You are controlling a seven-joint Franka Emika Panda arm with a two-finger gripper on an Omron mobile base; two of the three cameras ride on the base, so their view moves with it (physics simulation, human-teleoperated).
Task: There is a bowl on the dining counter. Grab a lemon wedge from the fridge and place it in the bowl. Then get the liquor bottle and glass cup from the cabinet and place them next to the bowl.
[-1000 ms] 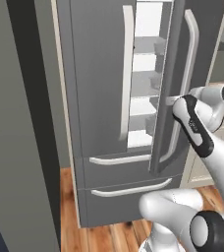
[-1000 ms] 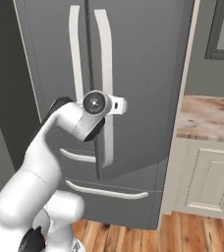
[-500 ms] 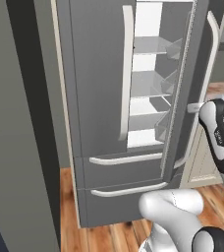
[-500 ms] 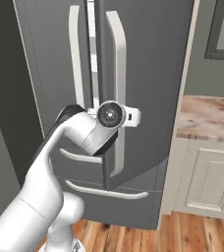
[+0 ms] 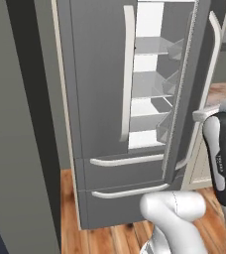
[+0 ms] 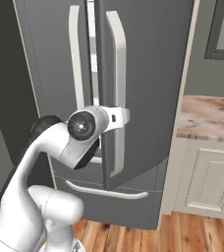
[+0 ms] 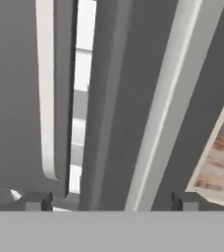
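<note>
The dark grey fridge (image 5: 100,74) stands before me with its right door (image 5: 192,99) swung partly open, showing pale shelves (image 5: 152,94) inside. My gripper (image 6: 124,116) is at the lower part of that door's long pale handle (image 6: 116,74). In the hand view my gripper (image 7: 110,201) is open, its fingertips (image 7: 35,201) far apart on either side of the door edge and the handle (image 7: 168,113). The lemon wedge, bowl, liquor bottle, glass cup and cabinet are out of view.
The left door with its handle (image 6: 75,59) stays shut, above two drawers (image 5: 127,176). A dark tall panel (image 5: 16,124) flanks the fridge on the left. To the right lie a marbled worktop (image 6: 207,118) and cream base units (image 6: 207,182). The floor is wood.
The right fridge door has swung further open, and my hand went with its handle toward me and to the right. The jaws have spread apart.
</note>
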